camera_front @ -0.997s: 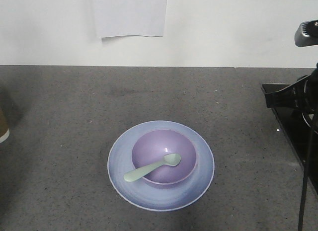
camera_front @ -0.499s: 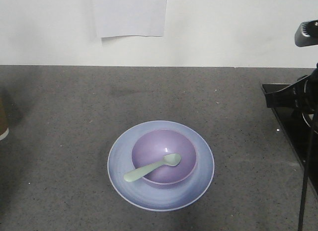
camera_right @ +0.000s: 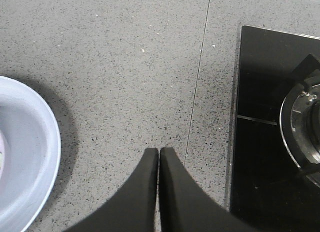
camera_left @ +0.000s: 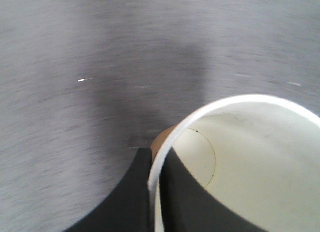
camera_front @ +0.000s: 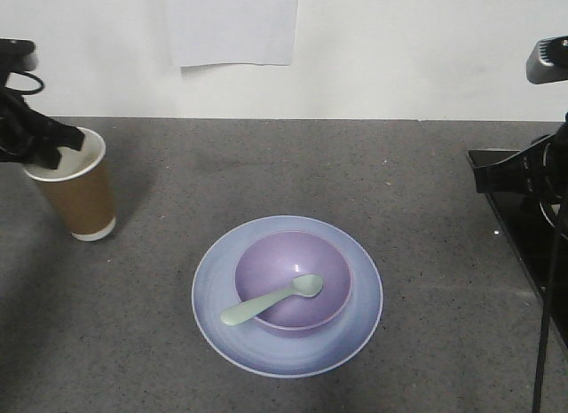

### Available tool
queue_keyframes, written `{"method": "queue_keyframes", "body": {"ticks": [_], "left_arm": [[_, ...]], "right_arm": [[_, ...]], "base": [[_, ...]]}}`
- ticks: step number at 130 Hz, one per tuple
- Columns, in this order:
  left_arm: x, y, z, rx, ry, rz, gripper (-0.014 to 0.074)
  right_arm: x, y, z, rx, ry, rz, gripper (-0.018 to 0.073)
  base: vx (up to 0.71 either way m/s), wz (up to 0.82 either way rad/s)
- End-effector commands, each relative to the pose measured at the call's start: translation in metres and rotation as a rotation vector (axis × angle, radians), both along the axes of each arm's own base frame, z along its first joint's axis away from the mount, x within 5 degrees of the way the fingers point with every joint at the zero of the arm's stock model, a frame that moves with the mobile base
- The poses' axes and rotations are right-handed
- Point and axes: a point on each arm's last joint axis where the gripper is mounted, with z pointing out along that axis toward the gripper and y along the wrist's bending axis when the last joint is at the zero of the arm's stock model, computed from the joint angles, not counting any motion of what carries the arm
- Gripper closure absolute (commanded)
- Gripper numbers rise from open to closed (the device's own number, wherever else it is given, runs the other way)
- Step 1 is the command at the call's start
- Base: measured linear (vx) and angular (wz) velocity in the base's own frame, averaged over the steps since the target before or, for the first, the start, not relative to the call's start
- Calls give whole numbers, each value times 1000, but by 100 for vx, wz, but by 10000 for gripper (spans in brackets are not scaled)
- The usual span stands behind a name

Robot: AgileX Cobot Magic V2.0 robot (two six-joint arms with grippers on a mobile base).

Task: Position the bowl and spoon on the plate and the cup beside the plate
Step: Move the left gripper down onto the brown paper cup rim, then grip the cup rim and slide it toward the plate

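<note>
Cup (camera_front: 73,191): held tilted by the left tool (camera_front: 55,142), which is clamped on the rim at the desk's (camera_front: 266,164) left side, well apart from the plate (camera_front: 355,329).
Left tool: one finger inside the rim, one outside, pinching the wall.
Right tool (camera_right: 158,157): fingers together, holding nothing, over bare desk between the plate and a black hob (camera_right: 260,122).
Bowl (camera_front: 293,280): on the plate already, with the spoon (camera_front: 271,300) across its rim.
Step in hand, as I judge it: carrying the cup to a spot beside the plate.
Doing it well: bring the cup level before lowering; set it near the plate's left edge without nudging it; release only once the base sits flat.
Front view only: the cup's distance from the plate, its tilt.
Left wrist view only: the pinch on the rim, the cup empty inside.
</note>
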Motion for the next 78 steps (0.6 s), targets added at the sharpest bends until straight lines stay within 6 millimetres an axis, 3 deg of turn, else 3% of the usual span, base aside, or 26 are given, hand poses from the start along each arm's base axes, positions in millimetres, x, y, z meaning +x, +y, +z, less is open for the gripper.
{"method": "queue_keyframes", "body": {"ticks": [1, 38, 78], "left_arm": [[-9, -31, 28, -26, -104, -76, 605], [-17, -80, 27, -42, -97, -204, 604], [-19, -96, 21, -51, -68, -246, 604]], "right_arm": [[-1, -3, 18, 6, -107, -1, 564], [-1, -3, 18, 6, -107, -1, 564], [-1, -3, 18, 6, -107, -1, 564]], "base": [[0, 0], [0, 0], [0, 0]]}}
